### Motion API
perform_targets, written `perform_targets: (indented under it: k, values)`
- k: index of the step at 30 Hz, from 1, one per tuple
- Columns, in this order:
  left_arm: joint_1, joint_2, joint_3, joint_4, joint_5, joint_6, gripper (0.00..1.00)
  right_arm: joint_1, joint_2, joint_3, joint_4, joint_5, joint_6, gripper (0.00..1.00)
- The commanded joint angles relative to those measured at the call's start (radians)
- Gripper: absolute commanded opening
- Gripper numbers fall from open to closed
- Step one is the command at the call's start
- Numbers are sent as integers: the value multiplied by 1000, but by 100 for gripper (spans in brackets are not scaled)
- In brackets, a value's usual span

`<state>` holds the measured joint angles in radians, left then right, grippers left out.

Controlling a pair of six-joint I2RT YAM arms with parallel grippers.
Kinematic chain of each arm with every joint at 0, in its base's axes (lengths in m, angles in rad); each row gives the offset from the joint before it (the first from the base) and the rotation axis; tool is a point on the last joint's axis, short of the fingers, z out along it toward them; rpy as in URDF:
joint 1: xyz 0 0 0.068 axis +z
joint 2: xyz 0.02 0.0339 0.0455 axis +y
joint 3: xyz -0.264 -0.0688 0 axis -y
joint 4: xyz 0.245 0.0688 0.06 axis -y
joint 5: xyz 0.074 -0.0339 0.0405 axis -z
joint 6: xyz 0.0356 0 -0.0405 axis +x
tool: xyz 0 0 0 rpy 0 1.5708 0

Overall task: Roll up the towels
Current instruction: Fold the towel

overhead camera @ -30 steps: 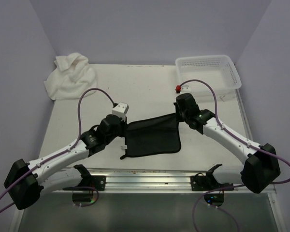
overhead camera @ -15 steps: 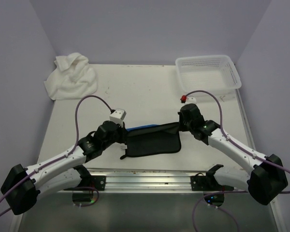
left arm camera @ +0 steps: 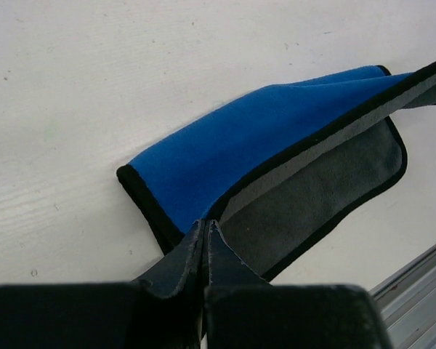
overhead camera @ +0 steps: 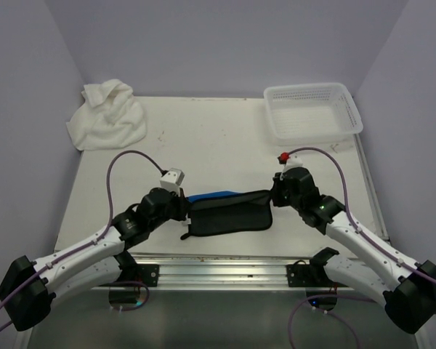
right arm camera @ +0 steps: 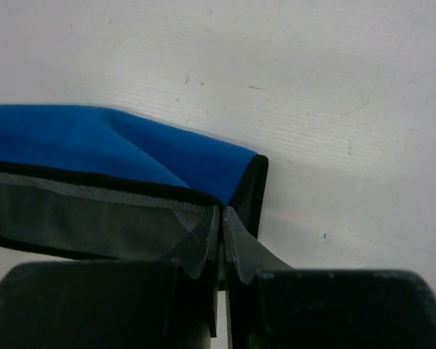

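The small blue towel, blue on one face and dark grey with black trim on the other, is being folded, its far edge held up in the air, at the table's near middle. Along its far fold a blue strip shows. My left gripper is shut on the towel's left corner; in the left wrist view the fingertips pinch the trim where blue towel meets grey. At the right end, my right gripper is shut on the other corner, with the blue face stretching left. The large white towel sits crumpled at the far left corner.
A white perforated basket stands at the far right corner. A metal rail runs along the near edge just below the towel. Purple walls close in the table at the back and both sides.
Both grippers have pulled the towel's far edge toward the near edge, carrying it over the flat dark sheet, the fold not yet laid down. The blue underside came into view along the fold.
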<state>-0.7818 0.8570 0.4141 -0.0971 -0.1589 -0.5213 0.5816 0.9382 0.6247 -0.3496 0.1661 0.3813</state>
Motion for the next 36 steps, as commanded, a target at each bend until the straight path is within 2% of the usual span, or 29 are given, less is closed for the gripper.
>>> perform_targets:
  k: [1,7,11,15,17,19,24,30,36]
  values:
    - [-4,-38,-20,14,7,-32,0,-5,-30,-11,28,-40,-7,4]
    - [-13,-75,-52,10,9,-55,0,-2,-38,-31,-11,-33,24,5]
    - [-36,-93,-66,23,9,-60,0,-2,-76,-74,-22,-19,45,9]
    - [-112,-78,-75,42,-48,-80,0,-2,-108,-102,-25,-14,59,14]
    - [-146,-67,-75,43,-76,-92,0,-2,-111,-117,-19,-28,67,19]
    - [-184,-49,-77,43,-102,-106,0,-2,-111,-125,-11,-49,76,34]
    - [-194,-73,-95,1,-160,-132,0,-2,-133,-146,-5,-73,85,50]
    - [-194,-130,-100,-49,-203,-138,0,-2,-148,-158,-9,-65,93,53]
    - [-194,-105,-141,49,-104,-117,0,-2,-108,-154,7,-71,113,51]
